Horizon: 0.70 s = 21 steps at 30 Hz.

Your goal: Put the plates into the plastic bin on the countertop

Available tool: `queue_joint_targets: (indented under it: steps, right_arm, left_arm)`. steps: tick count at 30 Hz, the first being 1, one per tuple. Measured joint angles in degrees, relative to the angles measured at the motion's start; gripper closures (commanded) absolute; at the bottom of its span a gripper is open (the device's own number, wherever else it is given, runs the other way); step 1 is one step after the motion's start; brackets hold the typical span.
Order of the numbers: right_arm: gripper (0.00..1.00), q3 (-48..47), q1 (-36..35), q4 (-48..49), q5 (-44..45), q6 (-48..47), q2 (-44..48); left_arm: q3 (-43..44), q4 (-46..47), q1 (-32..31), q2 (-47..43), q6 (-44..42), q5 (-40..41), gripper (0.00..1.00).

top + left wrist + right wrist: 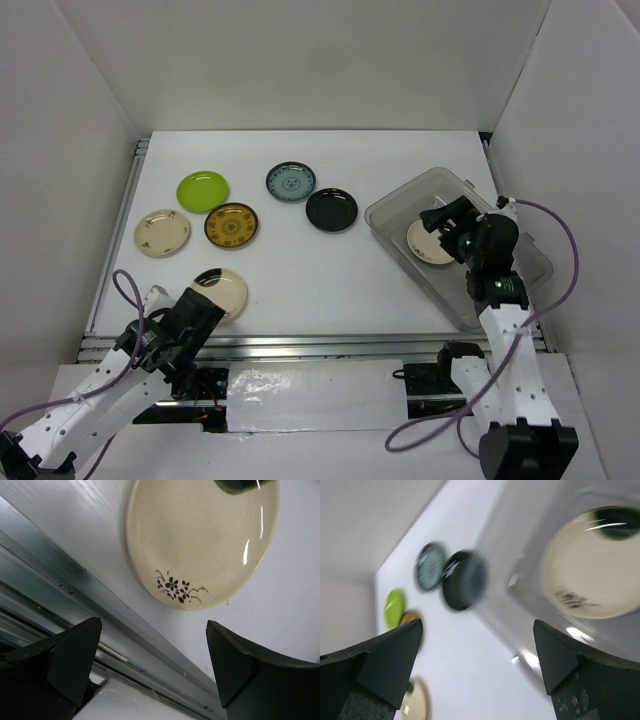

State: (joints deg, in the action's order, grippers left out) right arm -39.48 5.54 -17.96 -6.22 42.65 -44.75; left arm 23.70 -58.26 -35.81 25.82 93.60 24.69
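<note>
Seven plates in sight, six on the countertop [320, 280] and one already in the plastic bin [400, 196]. The bin sits at the right side, angled, and a cream plate [428, 246] lies flat on its floor. The right gripper [445, 220] hangs right over that plate, fingers spread wide and gripping nothing. Its own wrist view is blurred, but the plate's dark marks show through.

Over to the left. The left gripper [197, 308] sits low at the near edge, fingers [75, 660] wide apart and empty. The metal rail [75, 590] runs across between them in the wrist view. Just beyond the tips lies another cream plate [200, 540] with a small dark flower sprig near its rim (whether a finger touches it, I cannot tell).

Further back, a third cream plate [162, 232] lies at far left. The mustard-brown plate [231, 225] is just beside it, and the lime green plate [203, 189] is just behind the two. The blue-grey plate [290, 181] and the black plate [331, 209] sit close together mid-table, the black one nearest the bin.
</note>
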Motion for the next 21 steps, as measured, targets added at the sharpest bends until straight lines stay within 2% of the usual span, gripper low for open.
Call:
queue_joint_targets:
  steps: [3, 7, 13, 21]
  right_arm:
    - [0.0, 0.6, -5.7, 1.2, -6.7, -0.2, 5.2]
    - [0.0, 0.6, -13.0, 2.6, -12.5, -0.4, 6.9]
    - [0.0, 1.5, -21.0, 2.6, -13.0, -0.4, 9.3]
    - [0.0, 2.6, -24.6, 2.6, -11.2, -0.3, 10.6]
  left_arm:
    - [-2.1, 0.1, 0.0, -1.5, 2.8, 1.5, 0.01]
    - [-4.5, 1.9, 0.4, -0.3, 5.6, 4.0, 0.03]
    - [-5.8, 6.4, 1.2, 5.7, 7.7, 6.9, 0.1]
    - [-6.5, 8.0, 1.6, 7.3, 8.6, 7.7, 0.19]
